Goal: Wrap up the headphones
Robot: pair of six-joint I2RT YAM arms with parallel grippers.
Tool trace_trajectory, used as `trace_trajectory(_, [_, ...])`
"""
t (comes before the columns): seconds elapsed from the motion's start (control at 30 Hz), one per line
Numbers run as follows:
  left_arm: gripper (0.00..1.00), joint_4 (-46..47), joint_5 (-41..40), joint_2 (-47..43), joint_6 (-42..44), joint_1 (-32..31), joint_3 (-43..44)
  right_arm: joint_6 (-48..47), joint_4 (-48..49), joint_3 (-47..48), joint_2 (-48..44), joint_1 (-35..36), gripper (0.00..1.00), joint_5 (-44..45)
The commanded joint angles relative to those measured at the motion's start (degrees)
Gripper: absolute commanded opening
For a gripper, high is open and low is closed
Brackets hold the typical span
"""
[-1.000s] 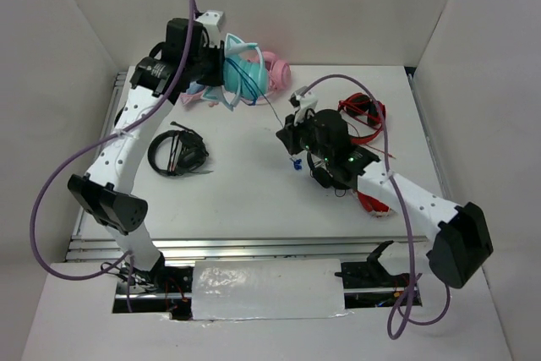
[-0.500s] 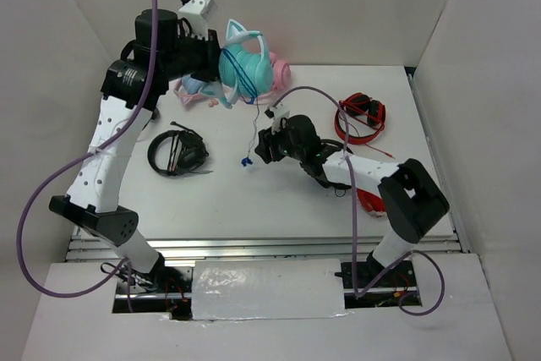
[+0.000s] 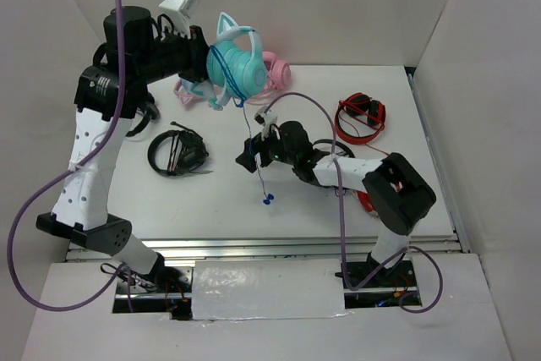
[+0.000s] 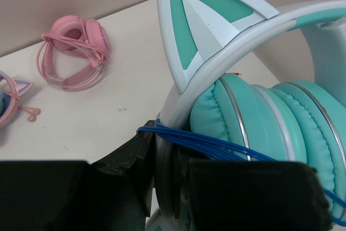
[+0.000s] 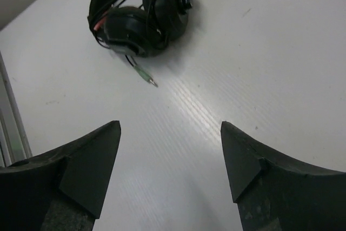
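The teal cat-ear headphones (image 3: 237, 63) hang in the air at the back left, above the table. My left gripper (image 3: 203, 58) is shut on their pale headband (image 4: 178, 101). In the left wrist view the dark blue cable (image 4: 216, 147) lies in several turns across the headband and the ear cups. A loose length of cable (image 3: 260, 158) hangs down to its plug (image 3: 269, 200) near the table's middle. My right gripper (image 3: 248, 158) is open beside that loose length, low over the table. In the right wrist view nothing lies between its fingers (image 5: 102, 150).
Black headphones (image 3: 177, 154) lie left of centre, also ahead of the right gripper (image 5: 140, 14). Red headphones (image 3: 359, 116) lie at the right. An all-pink pair (image 3: 275, 69) and a pink-and-blue pair (image 3: 194, 90) lie at the back. White walls enclose the table.
My right gripper has opened, let go of the cable and swung left. The plug end has dropped toward the front. The left arm has carried the headphones up.
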Motion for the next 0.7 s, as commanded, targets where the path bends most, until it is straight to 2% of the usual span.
trace_trajectory(0.0, [0.0,4.0,4.1,-3.0,-0.7,2.3,1.7,-0.1,5.4,-5.3,-5.1,-0.8,0.84,1.0])
trace_trajectory(0.03, [0.0,5.4,4.9,-3.3,-1.1,3.4,0.9,-0.2,5.3,-6.3,-7.6,-1.1,0.99,1.7])
trace_trajectory(0.2, [0.0,7.4,8.6,-4.5,-2.5,5.5,-2.0,0.7,3.4,-12.3,-15.4,-3.6,1.0,10.3])
trace_trajectory(0.27, [0.0,7.5,9.8,-4.4,-2.5,5.8,-1.8,2.0,2.9,-14.3,-18.3,-4.9,1.0,11.0])
trace_trajectory(0.4, [0.0,8.1,10.9,-4.5,-2.6,6.6,-2.1,5.3,6.9,-18.7,-22.7,-8.3,1.0,9.4])
trace_trajectory(0.47, [0.0,8.1,11.0,-4.3,-2.7,7.2,-2.1,4.2,5.5,-19.2,-23.6,-9.8,1.0,7.2])
trace_trajectory(0.6, [0.0,7.5,11.0,-4.2,-2.5,8.3,-1.5,-1.1,3.5,-21.5,-26.7,-8.8,1.0,2.8])
trace_trajectory(0.67, [0.0,7.6,10.8,-4.2,-2.5,9.0,-1.5,-2.5,7.1,-23.7,-27.2,-7.1,1.0,-1.2])
